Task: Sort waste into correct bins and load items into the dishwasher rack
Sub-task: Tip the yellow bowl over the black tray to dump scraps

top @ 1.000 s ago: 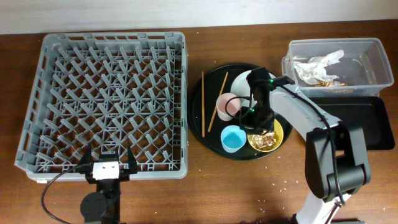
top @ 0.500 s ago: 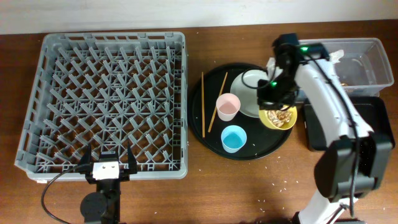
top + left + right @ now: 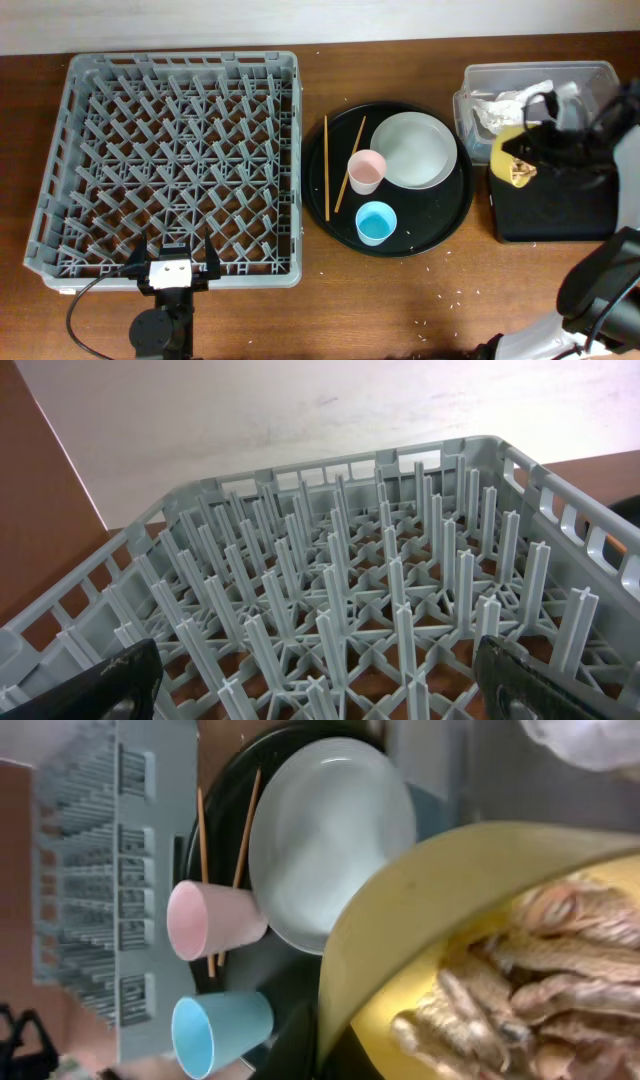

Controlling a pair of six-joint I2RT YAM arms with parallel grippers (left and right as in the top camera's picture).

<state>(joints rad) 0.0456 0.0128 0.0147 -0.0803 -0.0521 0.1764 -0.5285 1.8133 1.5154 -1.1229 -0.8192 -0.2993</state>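
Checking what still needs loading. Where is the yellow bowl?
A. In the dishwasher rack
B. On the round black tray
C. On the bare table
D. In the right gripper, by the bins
D: the right gripper is shut on the yellow bowl, holding it with food scraps inside over the black rectangular tray, beside the clear tub.

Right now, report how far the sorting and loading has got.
Done: napkins lie in the tub. In hand: the right tool holds the bowl, scraps inside, tipped above the black bin's edge. Left: the rack holds nothing; plate, pink cup, blue cup and chopsticks sit on the round tray.
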